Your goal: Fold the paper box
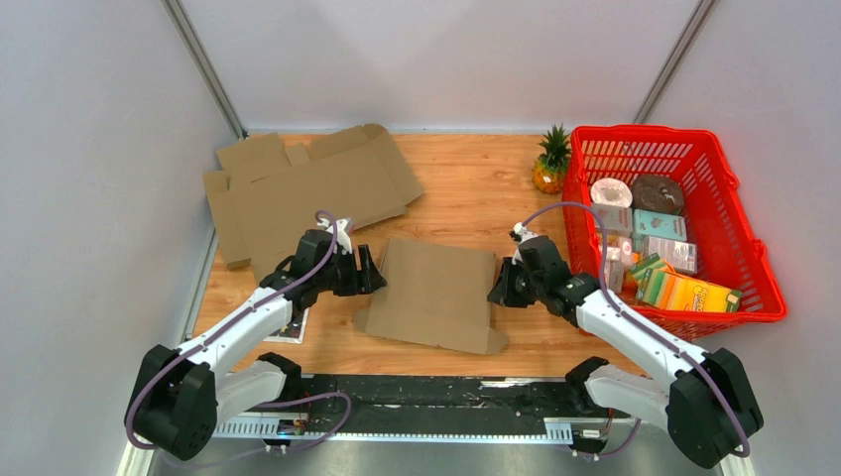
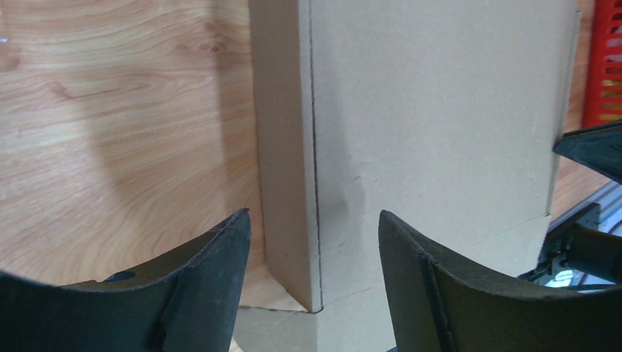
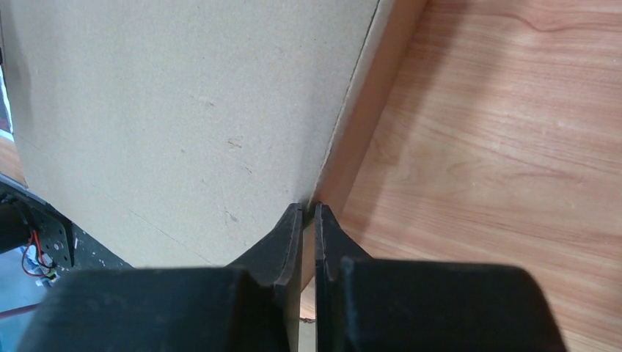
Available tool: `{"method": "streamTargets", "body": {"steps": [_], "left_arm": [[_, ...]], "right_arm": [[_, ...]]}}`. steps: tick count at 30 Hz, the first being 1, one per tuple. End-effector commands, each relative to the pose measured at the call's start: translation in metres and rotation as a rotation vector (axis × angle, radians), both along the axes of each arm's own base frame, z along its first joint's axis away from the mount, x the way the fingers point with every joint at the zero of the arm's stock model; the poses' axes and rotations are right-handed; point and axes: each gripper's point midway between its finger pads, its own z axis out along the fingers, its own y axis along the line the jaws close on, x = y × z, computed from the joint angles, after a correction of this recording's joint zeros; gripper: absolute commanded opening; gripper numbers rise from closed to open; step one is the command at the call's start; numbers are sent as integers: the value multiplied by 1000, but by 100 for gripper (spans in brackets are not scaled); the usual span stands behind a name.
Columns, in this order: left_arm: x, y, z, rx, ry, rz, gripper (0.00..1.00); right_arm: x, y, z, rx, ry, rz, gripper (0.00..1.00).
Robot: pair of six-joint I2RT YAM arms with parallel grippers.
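The brown paper box (image 1: 436, 293) lies partly folded mid-table, its left and right side walls raised. My left gripper (image 1: 372, 270) stands open at the box's left side. In the left wrist view its fingertips (image 2: 238, 227) straddle the raised left wall and front corner of the box (image 2: 440, 110) without touching it. My right gripper (image 1: 496, 288) is at the box's right edge. In the right wrist view the gripper (image 3: 309, 207) has its jaws pinched together on the thin raised right wall of the box (image 3: 183, 110).
Flat unfolded cardboard sheets (image 1: 307, 188) lie at the back left. A red basket (image 1: 635, 132) full of groceries stands at the right, with a small pineapple (image 1: 550, 164) beside it. A white card (image 1: 293, 325) lies under the left arm.
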Motion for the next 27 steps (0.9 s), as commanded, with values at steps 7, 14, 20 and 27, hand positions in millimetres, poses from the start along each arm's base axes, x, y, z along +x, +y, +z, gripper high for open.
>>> {"method": "streamTargets", "body": {"steps": [7, 14, 20, 27], "left_arm": [[25, -16, 27, -146, -88, -3, 73], [30, -19, 21, -204, -63, 4, 73], [23, -19, 9, -229, -29, 17, 74], [19, -26, 5, -280, -14, -6, 75]], "right_arm": [[-10, -45, -34, -100, 85, -163, 1], [-6, -46, -29, -25, 63, -184, 0], [-6, -56, -37, -20, 108, -249, 0], [-4, -62, -47, -1, 150, -280, 0]]}}
